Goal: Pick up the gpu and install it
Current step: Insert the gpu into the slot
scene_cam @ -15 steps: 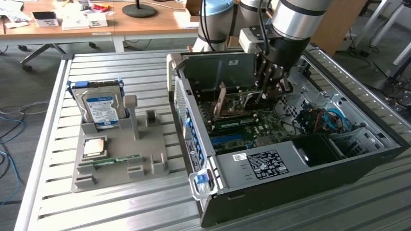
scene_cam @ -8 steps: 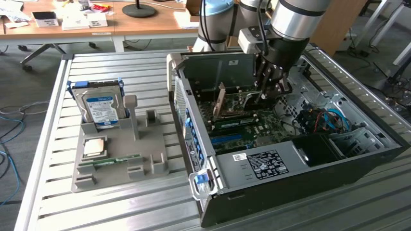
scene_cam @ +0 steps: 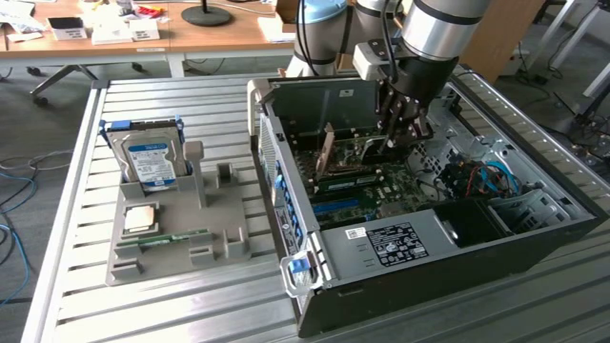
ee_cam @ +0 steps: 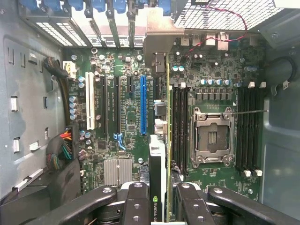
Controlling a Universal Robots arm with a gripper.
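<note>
**Gpu held on edge inside the open case**

Office desks stood behind the slatted metal table. The case lay on its side toward the table's edge at the exterior view's right, with its side panel off so the arm could come in from above. A grey tray sat near the opposite edge and carried a drive standing upright.

My claw was down inside the case, closed on the gpu with one finger on each flat face. Gripped that way, the card stood on edge over the board with its long side parallel to the slots. It sat between the blue slot and the memory slots, just beside the blue one. I could not tell whether its lower edge was in a slot.

The silver bracket reached the case's rear wall, so I judged there was little room at that end. The memory slots ran close along one side of the card. Beyond them lay the socket, and a cable bundle hugged the opposite wall, well apart from the card. The way up was open.
</note>
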